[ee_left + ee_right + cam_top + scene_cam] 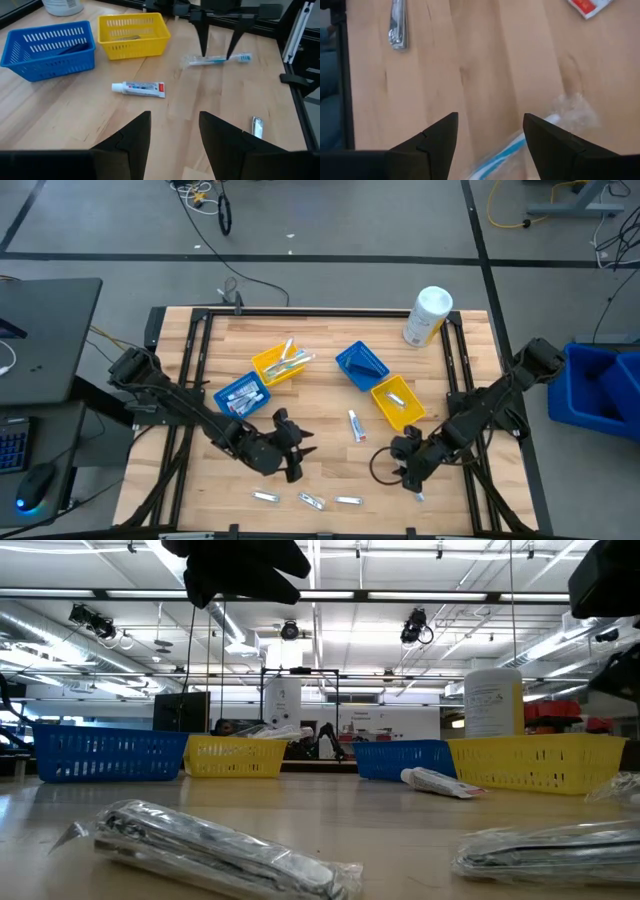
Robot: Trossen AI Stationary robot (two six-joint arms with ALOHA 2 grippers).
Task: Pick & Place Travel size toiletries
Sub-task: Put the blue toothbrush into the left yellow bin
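The travel size toiletries lie scattered on the wooden table. A white toothpaste tube (355, 425) (138, 88) lies mid-table. Three wrapped pieces (312, 501) lie along the near edge, and a wrapped blue-and-white toothbrush (217, 60) (512, 152) lies flat near the right side. My right gripper (408, 475) (490, 135) stands open over that toothbrush, its fingers (204, 37) pointing steeply down. My left gripper (290, 450) (172, 135) hovers open over bare wood, to the left of the tube and short of it. My right gripper's fingertips come down from above toward the wrapped toothbrush's middle (220, 60). Both tips stand in line with its length. The toothbrush lies flat on the table. I cannot tell whether the tips touch it.
Two yellow bins (280, 365) (397, 402) and two blue bins (243, 393) (360, 365) sit mid-table; the left yellow one holds toothbrushes. A large white container (428, 315) stands at the far right. A small silver piece (397, 30) (256, 127) lies near the right gripper.
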